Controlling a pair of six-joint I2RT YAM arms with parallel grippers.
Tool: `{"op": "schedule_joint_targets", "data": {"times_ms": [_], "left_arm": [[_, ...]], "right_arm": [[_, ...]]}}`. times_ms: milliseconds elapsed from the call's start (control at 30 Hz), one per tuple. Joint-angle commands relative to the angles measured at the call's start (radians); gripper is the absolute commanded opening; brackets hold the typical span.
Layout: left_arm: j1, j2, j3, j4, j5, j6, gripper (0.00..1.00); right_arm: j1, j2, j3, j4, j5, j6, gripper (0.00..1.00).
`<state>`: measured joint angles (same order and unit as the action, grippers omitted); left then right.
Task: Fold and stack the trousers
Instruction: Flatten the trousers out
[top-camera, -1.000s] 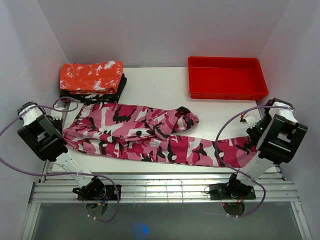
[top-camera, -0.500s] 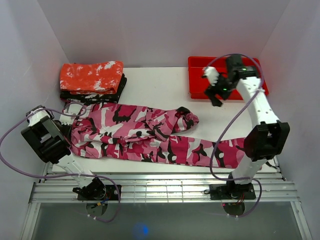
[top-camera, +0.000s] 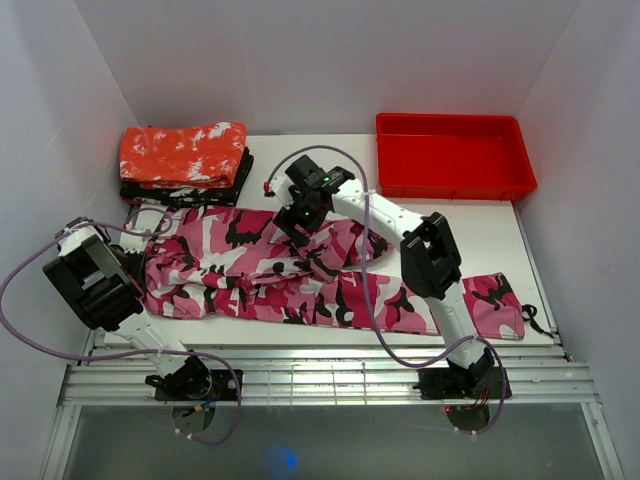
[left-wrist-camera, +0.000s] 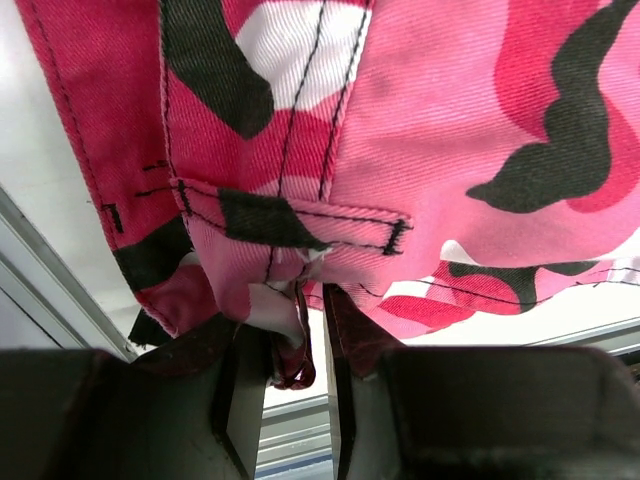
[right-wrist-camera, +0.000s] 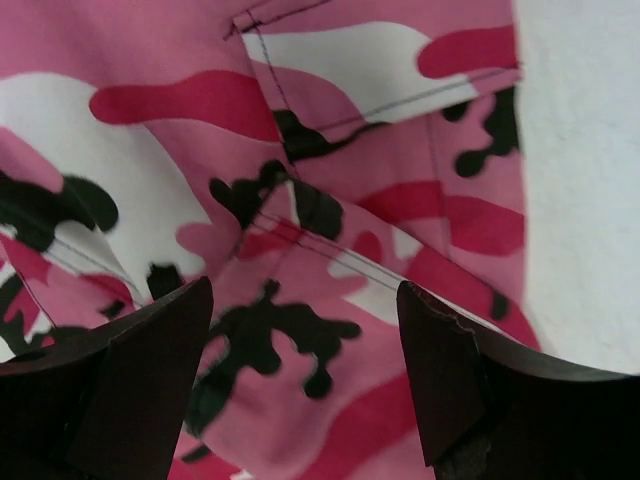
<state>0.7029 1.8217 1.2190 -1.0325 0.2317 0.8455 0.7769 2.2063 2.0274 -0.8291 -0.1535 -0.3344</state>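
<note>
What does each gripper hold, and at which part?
The left gripper is part open around a fold of the trousers' edge; the right gripper is open and holds nothing.

One trousers (top-camera: 250, 265), one red tray (top-camera: 455, 190), two folded cloths (top-camera: 183, 153)

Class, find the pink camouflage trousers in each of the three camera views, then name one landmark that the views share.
Top external: the trousers lie stretched left to right across the near half of the table.
Left wrist: the trousers fill the upper picture, with an edge between the left gripper's part-open fingers.
Right wrist: the trousers fill most of the picture, beneath the open right gripper.
Shared landmark: the white table.
</note>
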Motion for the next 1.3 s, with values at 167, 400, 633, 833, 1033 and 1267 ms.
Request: {"op": "schedule_joint_targets", "data": {"times_ms": [167, 400, 633, 833, 1033, 1267], "left_arm": [[-0.002, -0.064, -0.022, 0.022, 0.032, -0.010, 0.36], [-0.002, -0.068, -0.055, 0.052, 0.028, -0.029, 0.34], [0.010, -0.061, -0.041, 0.060, 0.017, -0.042, 0.25], [0.027, -0.052, -0.042, 0.069, 0.012, -0.056, 0.17], [0.032, -0.036, -0.044, 0.089, -0.002, -0.091, 0.06], [0.056, -0.025, -0.032, 0.121, -0.035, -0.115, 0.00]], "right_arm": [[0.044, 0.061, -0.012, 0.094, 0.021, 0.181, 0.83], [0.059, 0.079, -0.070, 0.114, 0.210, 0.193, 0.24], [-0.068, -0.192, -0.229, 0.099, 0.249, 0.097, 0.08], [-0.375, -0.453, -0.366, 0.093, 0.164, -0.027, 0.08], [-0.668, -0.516, -0.421, 0.071, 0.124, -0.176, 0.08], [-0.964, -0.444, -0.423, 0.076, 0.132, -0.350, 0.08]]}}
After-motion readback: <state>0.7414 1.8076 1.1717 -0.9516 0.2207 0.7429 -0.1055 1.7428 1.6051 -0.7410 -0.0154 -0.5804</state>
